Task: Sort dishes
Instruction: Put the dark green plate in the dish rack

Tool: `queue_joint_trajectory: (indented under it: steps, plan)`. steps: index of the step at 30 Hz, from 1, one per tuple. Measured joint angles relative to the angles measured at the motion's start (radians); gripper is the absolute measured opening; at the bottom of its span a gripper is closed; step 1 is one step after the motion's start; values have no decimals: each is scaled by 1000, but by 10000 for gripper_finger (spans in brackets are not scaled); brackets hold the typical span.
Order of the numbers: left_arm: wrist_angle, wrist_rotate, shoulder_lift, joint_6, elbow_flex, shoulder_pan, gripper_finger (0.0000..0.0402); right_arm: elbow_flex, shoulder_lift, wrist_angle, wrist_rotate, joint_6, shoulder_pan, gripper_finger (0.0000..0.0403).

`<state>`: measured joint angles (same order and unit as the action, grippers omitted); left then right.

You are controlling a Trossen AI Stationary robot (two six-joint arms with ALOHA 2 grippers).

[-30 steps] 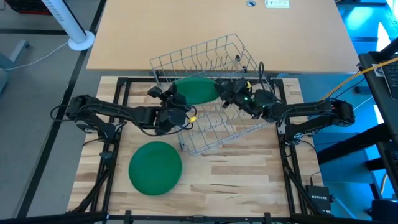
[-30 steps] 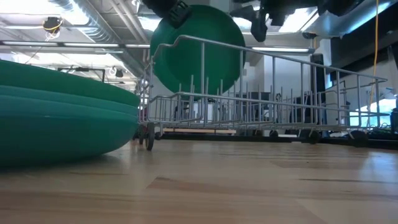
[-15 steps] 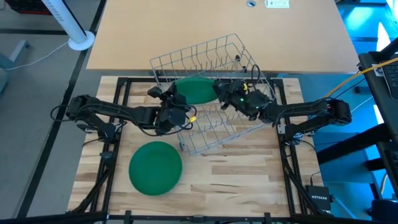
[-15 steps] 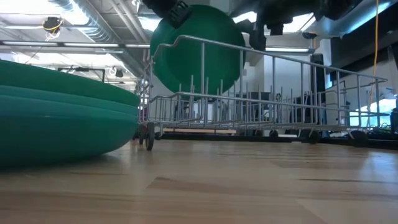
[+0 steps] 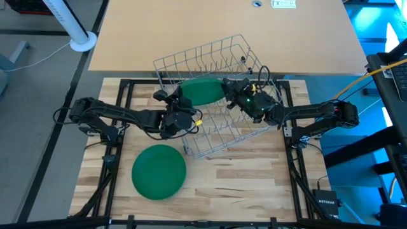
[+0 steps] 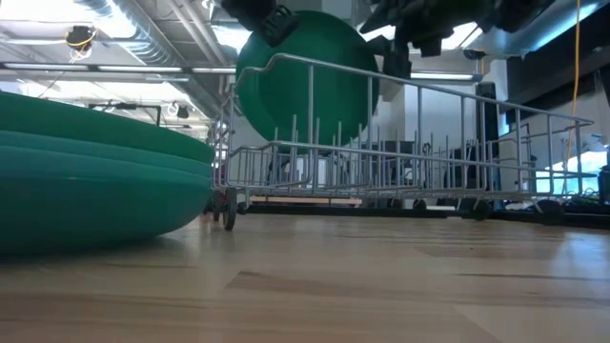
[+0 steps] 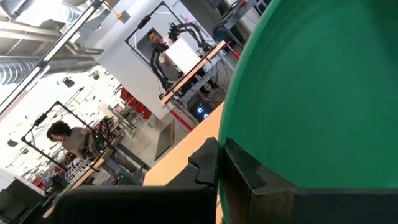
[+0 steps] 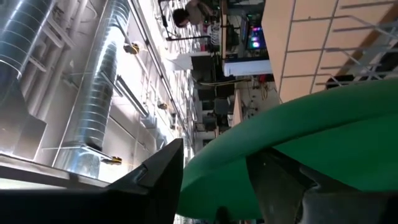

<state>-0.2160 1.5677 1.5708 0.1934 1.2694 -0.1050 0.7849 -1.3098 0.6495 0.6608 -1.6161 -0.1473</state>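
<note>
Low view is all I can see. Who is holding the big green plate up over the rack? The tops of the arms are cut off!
Observer: The left gripper is shut on the rim of the green plate, on the side nearer the left arm.
Operator: What's the other arm doing?
Observer: The right gripper is open, with its fingers on either side of the plate's opposite rim, not clamped.
Operator: Is the rack sitting straight?
Observer: No. From above, the wire rack sits turned at an angle, not square with the wooden tabletop.
</note>
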Motion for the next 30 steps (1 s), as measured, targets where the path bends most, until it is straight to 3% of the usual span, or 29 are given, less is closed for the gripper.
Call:
queue_joint_trajectory:
  steps: [13, 18, 25, 30]
  plan:
    - [-11, 11, 15, -1, -1, -18, 0, 0, -76, 11, -28, -20, -20, 169]
    - [-11, 21, 45, 16, -1, -25, 0, 0, -114, 26, -23, -89, -21, 128]
    - [-13, 24, 79, 15, -1, -26, 0, 0, -123, 74, -8, -96, -22, 62]
    - [-13, 13, 75, 8, -2, -26, 0, 2, -122, 81, -22, -73, -22, 36]
